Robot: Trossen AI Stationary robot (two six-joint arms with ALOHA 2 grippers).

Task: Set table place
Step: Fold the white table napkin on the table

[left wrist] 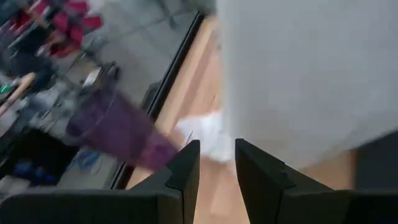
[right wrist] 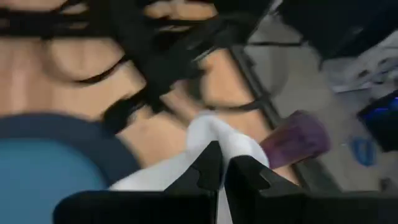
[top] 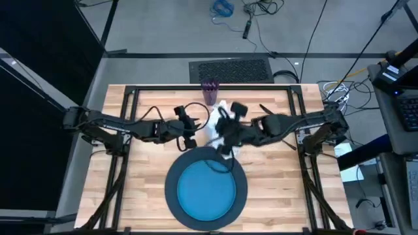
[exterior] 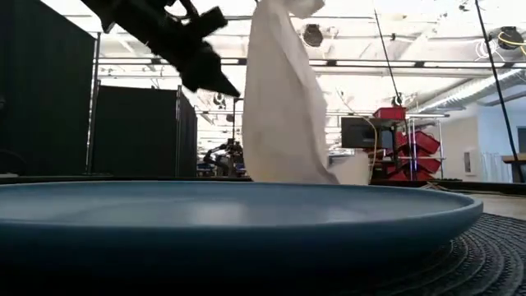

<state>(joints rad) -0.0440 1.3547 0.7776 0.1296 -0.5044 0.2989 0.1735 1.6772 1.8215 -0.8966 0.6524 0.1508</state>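
Observation:
The white napkin (exterior: 279, 99) hangs in a long drape behind the blue plate (top: 208, 190), which lies on the dark round charger (top: 171, 190) at the table's near middle. My right gripper (right wrist: 219, 163) is shut on the napkin above the charger's far rim. My left gripper (left wrist: 217, 163) stands open just left of the hanging cloth, nothing between its fingers; it also shows as the dark shape in the low view (exterior: 193, 53). The purple cup (top: 209, 91) stands upright at the table's far edge. Fork, knife and spoon are mostly out of view. My right gripper pinches the napkin between its two fingers at a bunched upper part (right wrist: 214, 134), several layers gathered into a fold. The cloth hangs slack below the hold. The plate's rim hides the napkin's lower end (exterior: 306, 174) in the low view.
The light wooden table (top: 130, 196) shows bare planks left and right of the charger. A black frame (top: 130, 91) edges its far side. A black mat (top: 230, 69) lies on the floor beyond, and cables (top: 339, 88) lie off the far right corner.

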